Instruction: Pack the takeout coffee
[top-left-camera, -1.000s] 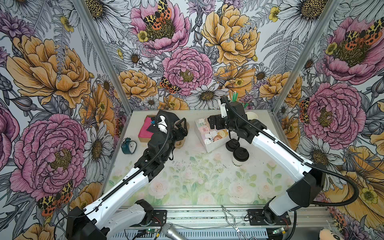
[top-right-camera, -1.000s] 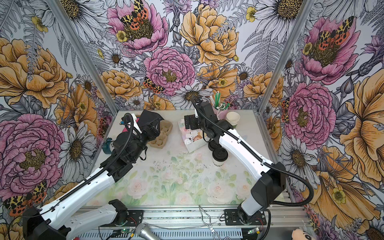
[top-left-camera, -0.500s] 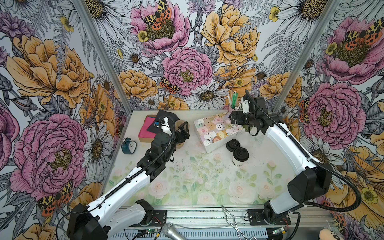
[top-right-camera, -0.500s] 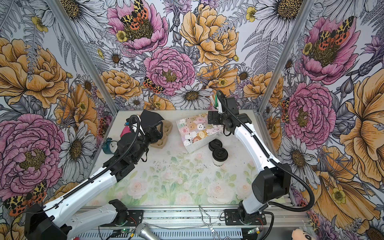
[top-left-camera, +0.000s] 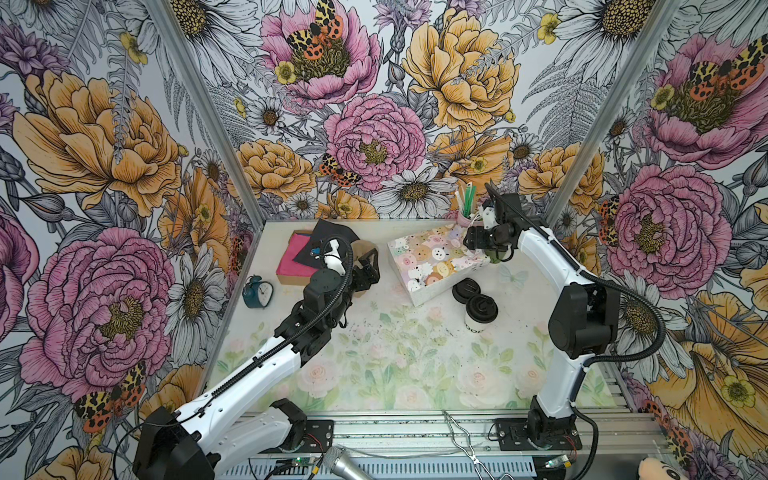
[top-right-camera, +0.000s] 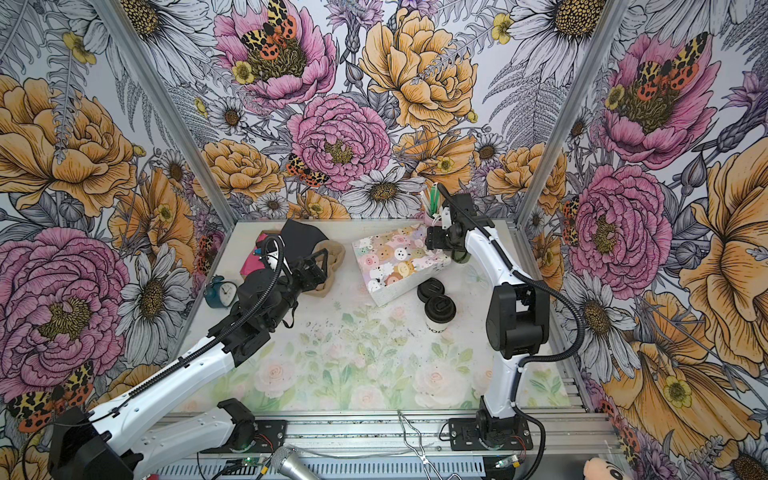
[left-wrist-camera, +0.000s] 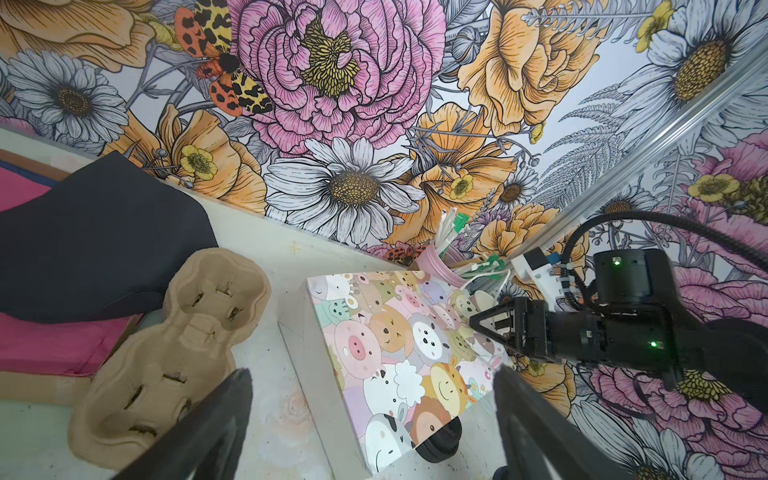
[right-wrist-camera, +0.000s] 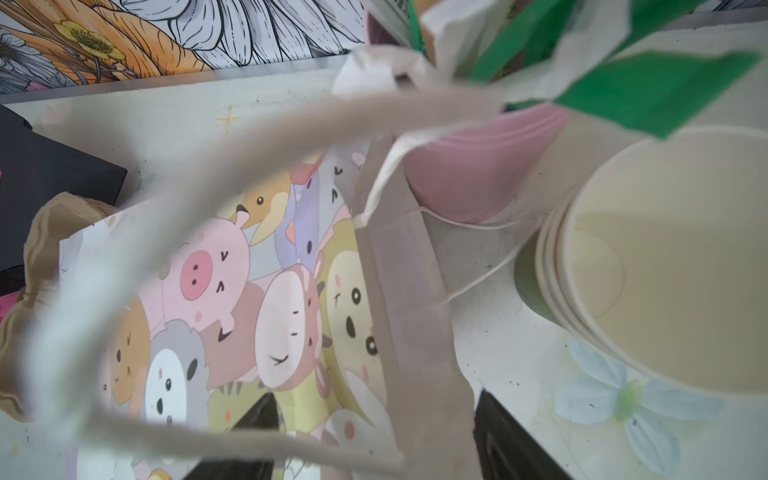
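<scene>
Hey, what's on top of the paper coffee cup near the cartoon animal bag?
A round black lid sits on the coffee cup, covering its whole mouth. Whether there is any drink inside cannot be seen, because the lid hides it.

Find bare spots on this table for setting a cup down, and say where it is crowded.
Free: the wide front middle, nearer than the takeout coffee and animal-print bag. Crowded: the back row, from cup carrier to loose lids.
</scene>
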